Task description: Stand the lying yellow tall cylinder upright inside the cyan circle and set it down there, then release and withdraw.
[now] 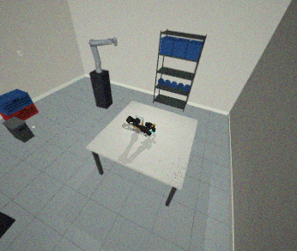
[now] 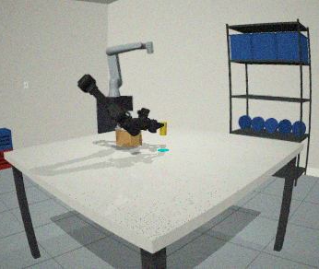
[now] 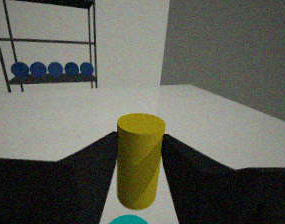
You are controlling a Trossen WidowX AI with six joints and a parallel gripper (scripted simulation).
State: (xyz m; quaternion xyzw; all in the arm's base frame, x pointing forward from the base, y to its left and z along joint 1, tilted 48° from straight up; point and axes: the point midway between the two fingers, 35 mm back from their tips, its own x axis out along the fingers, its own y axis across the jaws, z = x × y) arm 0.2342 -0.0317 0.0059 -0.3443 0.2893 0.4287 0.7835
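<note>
My pincer grips the yellow cylinder upright, raised above the table; lowering into the cyan circle, releasing, withdrawing remain.

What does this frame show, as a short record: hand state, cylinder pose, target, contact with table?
hand: shut on the yellow cylinder
yellow cylinder: upright between the fingers
cyan circle: flat on the table, nothing standing in it
cylinder vs circle: held above the table, near the circle, not yet set down
remaining: lower, release, withdraw
</note>
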